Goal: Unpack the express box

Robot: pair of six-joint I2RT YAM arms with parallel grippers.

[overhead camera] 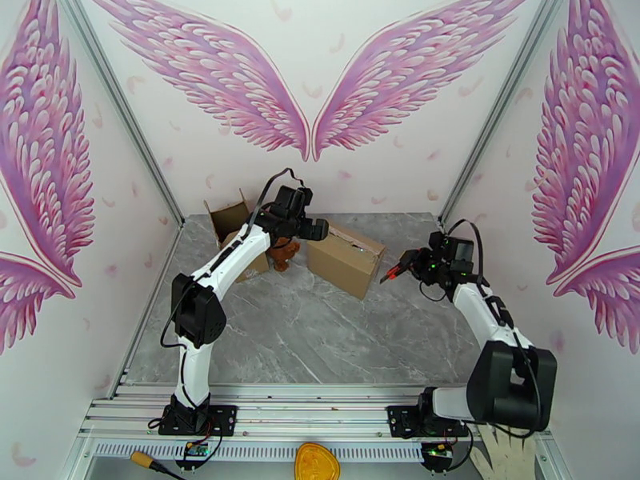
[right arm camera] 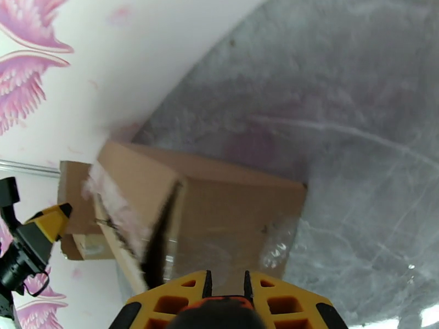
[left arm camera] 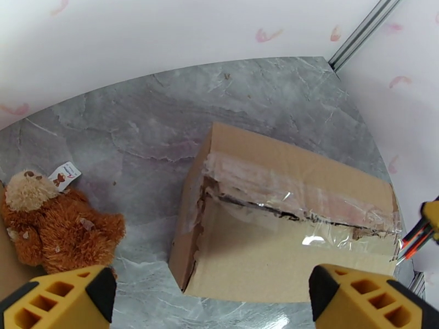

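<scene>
The express box (overhead camera: pixel 346 259) lies at the back of the grey table, brown cardboard with clear tape. In the left wrist view the taped seam of the box (left arm camera: pixel 285 215) is slit and ragged along its top edge. My left gripper (overhead camera: pixel 317 229) hovers over the box's left end, open, its yellow fingers (left arm camera: pixel 60 297) wide apart and empty. My right gripper (overhead camera: pixel 410 264) is shut on an orange-and-black cutter (overhead camera: pixel 390 273) whose tip points at the box's right end. From the right wrist, the dark blade (right arm camera: pixel 160 242) reaches to the box (right arm camera: pixel 230 215).
A brown teddy bear (overhead camera: pixel 282 254) with a white tag lies just left of the box, also under my left wrist camera (left arm camera: pixel 57 234). An opened cardboard box (overhead camera: pixel 228 219) stands behind it in the back-left corner. Walls close in on three sides.
</scene>
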